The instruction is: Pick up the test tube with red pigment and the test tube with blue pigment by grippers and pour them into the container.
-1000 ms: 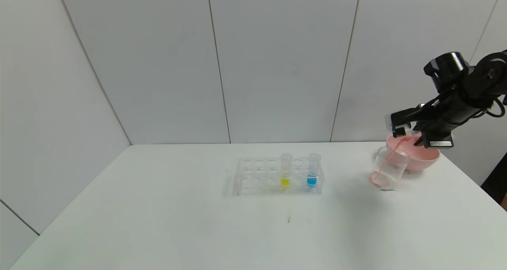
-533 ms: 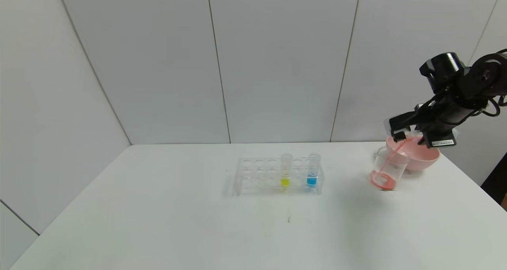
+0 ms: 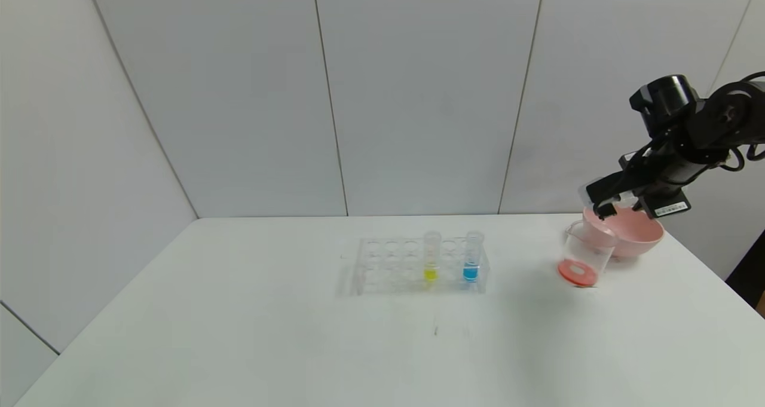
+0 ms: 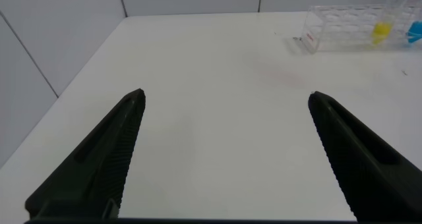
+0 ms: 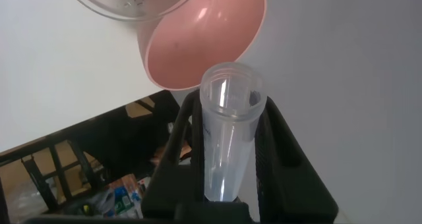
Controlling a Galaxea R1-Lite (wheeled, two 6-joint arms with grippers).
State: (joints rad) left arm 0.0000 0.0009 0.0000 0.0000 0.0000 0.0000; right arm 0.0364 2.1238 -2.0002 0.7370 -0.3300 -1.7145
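Clear, emptied test tube with red pigment (image 5: 227, 135) sits clamped in the right gripper (image 3: 605, 208), its base hidden.

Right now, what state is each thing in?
Right gripper: shut on the red tube, above the beaker's rim.
Red tube: tipped, looks emptied.
Beaker: upright, red liquid at its bottom.
Blue tube: upright in the rack, blue liquid inside.
Yellow tube: upright in the rack.
Pink bowl: upright behind the beaker.
Left gripper: open, off to the side.
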